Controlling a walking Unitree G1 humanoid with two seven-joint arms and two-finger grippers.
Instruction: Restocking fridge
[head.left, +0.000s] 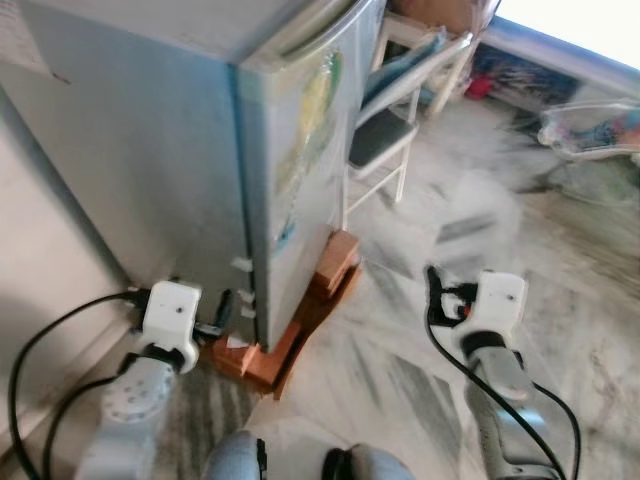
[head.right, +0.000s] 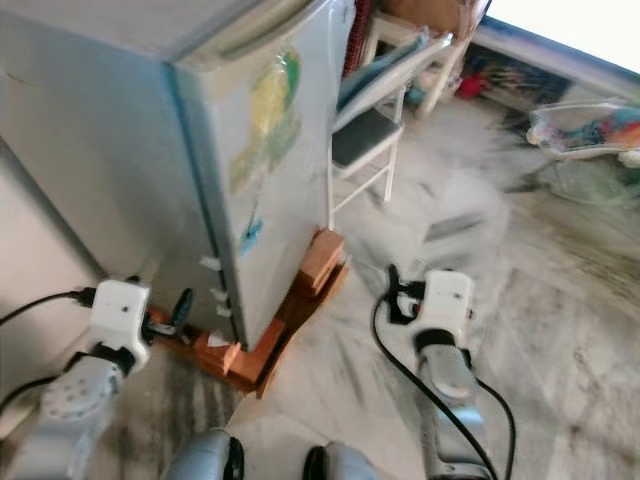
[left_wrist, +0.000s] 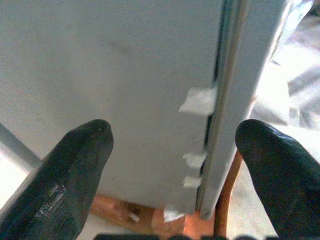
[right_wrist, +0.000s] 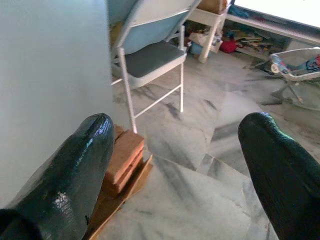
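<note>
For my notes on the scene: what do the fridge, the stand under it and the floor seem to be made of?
Fridge: probably painted metal, smooth pale grey-blue with a dull sheen.
Stand: wood, orange-brown blocks and boards, matte.
Floor: looks like polished marble, whitish with grey veins.

A white folding chair (right_wrist: 150, 55) with a grey seat stands on the grey-veined marble floor (head.left: 480, 220), with a wooden stand (head.left: 300, 325) of boards and blocks nearby, and farther off sits a baby bouncer (right_wrist: 295, 65) (its pattern too blurred to tell).

Closed grey fridge (head.left: 300, 150) on wooden stand (head.left: 300, 330)
</note>
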